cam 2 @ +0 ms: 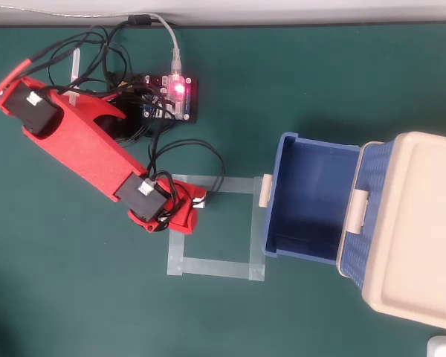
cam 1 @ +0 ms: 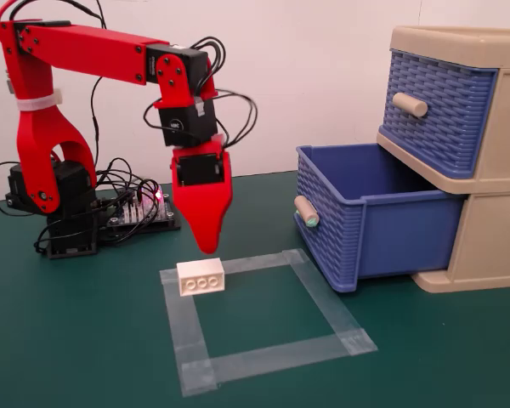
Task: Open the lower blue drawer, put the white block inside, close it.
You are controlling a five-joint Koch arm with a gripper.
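The lower blue drawer (cam 1: 391, 229) is pulled out of the beige cabinet (cam 1: 493, 255) and looks empty in the overhead view (cam 2: 312, 193). Its teal-tipped handle (cam 1: 306, 211) faces left. The white block (cam 1: 201, 277) lies on the mat at the far-left corner of the tape square (cam 1: 272, 353), its three circles facing the fixed camera. My red gripper (cam 1: 208, 246) points down just above the block, apart from it. Only one pointed tip shows, but the gripper is part open. In the overhead view the arm and gripper (cam 2: 184, 222) cover the block.
The upper blue drawer (cam 1: 446, 106) with a plain beige handle (cam 1: 410, 104) is closed. A controller board (cam 2: 175, 97) with a red light and loose cables sits beside the arm's base. The green mat (cam 1: 85, 340) covers the table.
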